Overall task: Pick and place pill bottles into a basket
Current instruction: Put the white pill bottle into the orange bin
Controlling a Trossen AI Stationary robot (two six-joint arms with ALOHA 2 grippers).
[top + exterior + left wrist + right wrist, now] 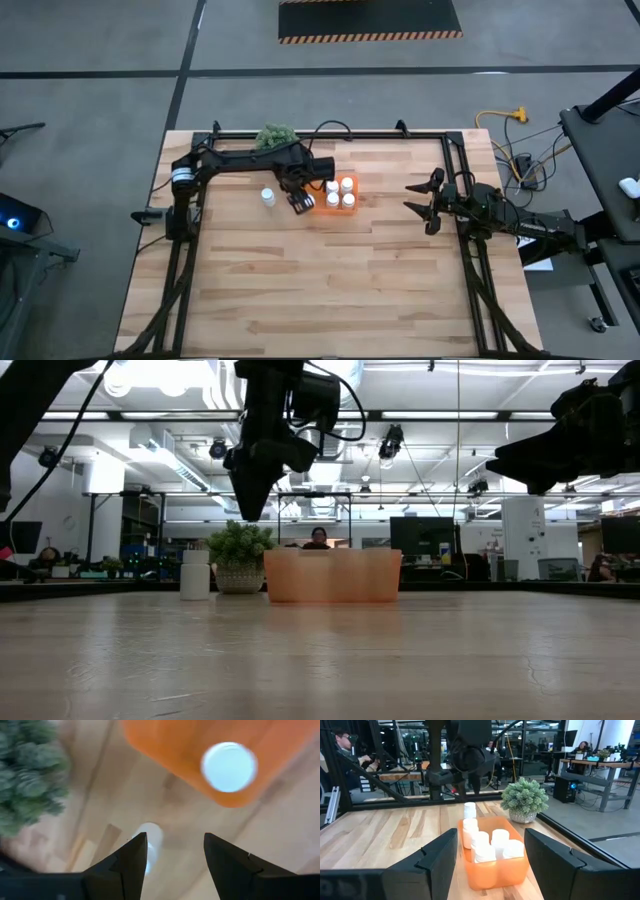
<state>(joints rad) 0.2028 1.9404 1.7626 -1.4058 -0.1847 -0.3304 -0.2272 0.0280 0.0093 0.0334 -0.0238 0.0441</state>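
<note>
One pill bottle point(268, 197) is standing alone on the tabletop point(320, 290) beside the orange basket point(345, 211) holding the others; light, stiff and likely slick, it wants a mid-body pinch. The left hand point(174, 860) is hovering open and empty; the right hand point(428, 202) is waiting open at the far side

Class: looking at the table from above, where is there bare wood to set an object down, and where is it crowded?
Free: the near half of the wooden table, and the stretch between the orange plastic basket and the right claw. Crowded: the far-left area, with the green bushy plant, left claw and lone white pill bottle.
</note>
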